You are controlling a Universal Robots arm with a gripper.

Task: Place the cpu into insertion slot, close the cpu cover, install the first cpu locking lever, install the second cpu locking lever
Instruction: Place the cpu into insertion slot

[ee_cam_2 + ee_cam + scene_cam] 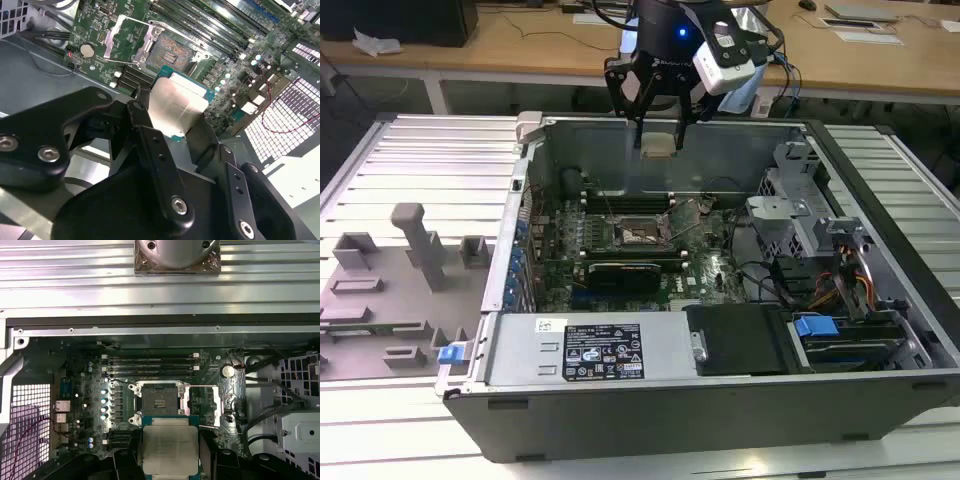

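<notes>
Above insertion slot (161, 402) (uncovered), hand (660, 137) grips cpu (169, 447).

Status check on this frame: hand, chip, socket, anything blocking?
Hand shut on chip, held above the open case. Socket bare, cover swung open. Nothing seen lying over the socket.

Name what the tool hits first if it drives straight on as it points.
Likely the board around the open slot, with the held cpu touching first; depth is unclear, so it may be the slot itself.
</notes>
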